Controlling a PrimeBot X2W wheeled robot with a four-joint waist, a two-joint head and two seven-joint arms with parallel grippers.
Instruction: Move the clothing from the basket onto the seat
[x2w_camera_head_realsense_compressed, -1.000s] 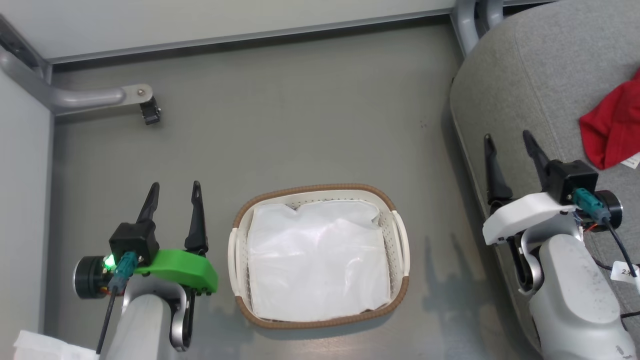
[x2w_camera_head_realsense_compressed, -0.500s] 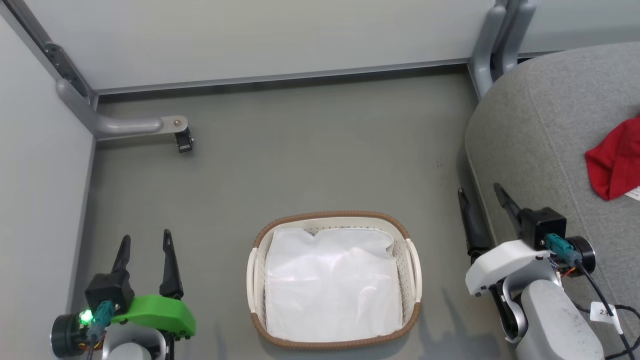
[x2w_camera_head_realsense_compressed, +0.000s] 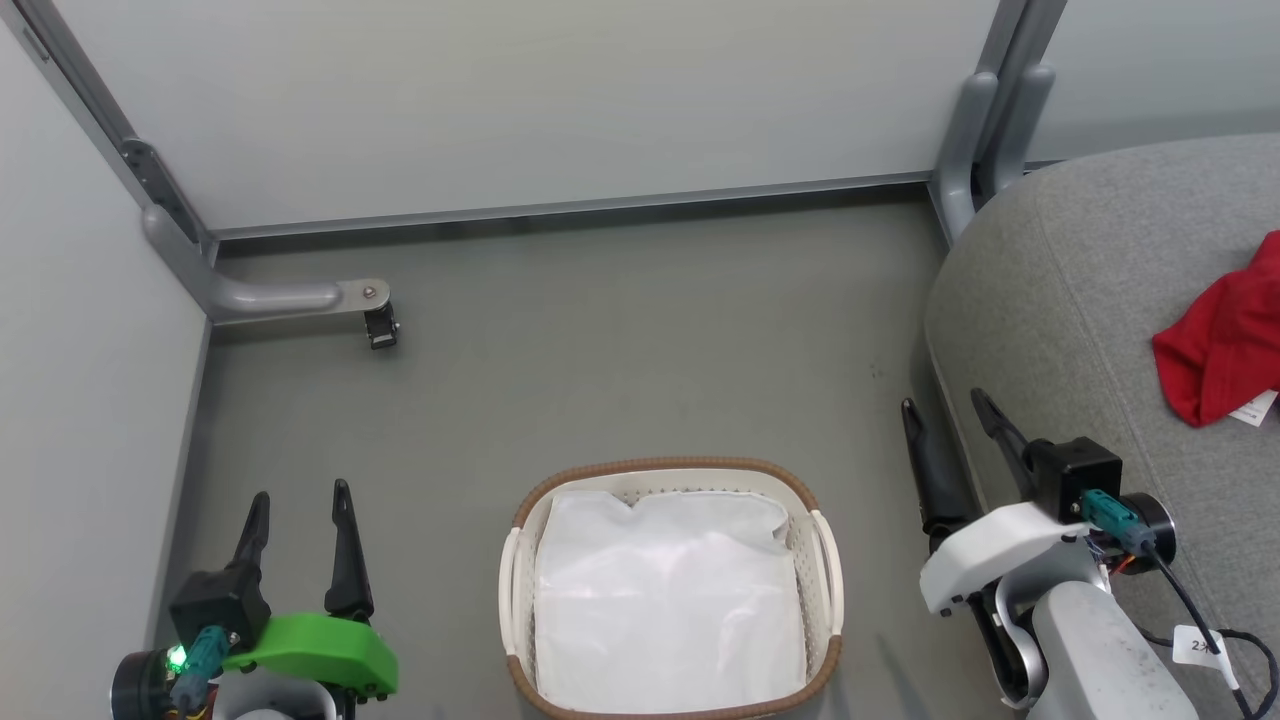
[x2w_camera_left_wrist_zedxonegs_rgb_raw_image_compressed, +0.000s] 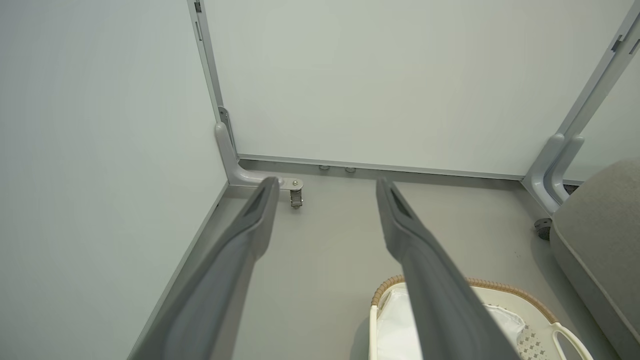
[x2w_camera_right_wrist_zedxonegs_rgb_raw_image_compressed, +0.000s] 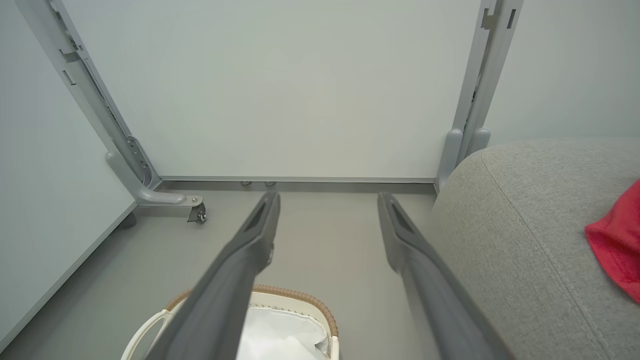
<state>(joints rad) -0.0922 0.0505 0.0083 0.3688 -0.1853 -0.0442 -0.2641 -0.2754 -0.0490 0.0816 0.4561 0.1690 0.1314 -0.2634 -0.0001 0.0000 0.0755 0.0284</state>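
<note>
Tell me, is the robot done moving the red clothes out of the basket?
It looks done. The red clothing lies on the grey seat. In the basket I see the white liner sheet and nothing red. The left gripper and right gripper are both open and empty. Nothing looks left to move.

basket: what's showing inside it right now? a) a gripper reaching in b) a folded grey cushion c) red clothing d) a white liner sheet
d: inside the basket the white liner sheet is what shows, while the red clothing lies on the seat.
</note>
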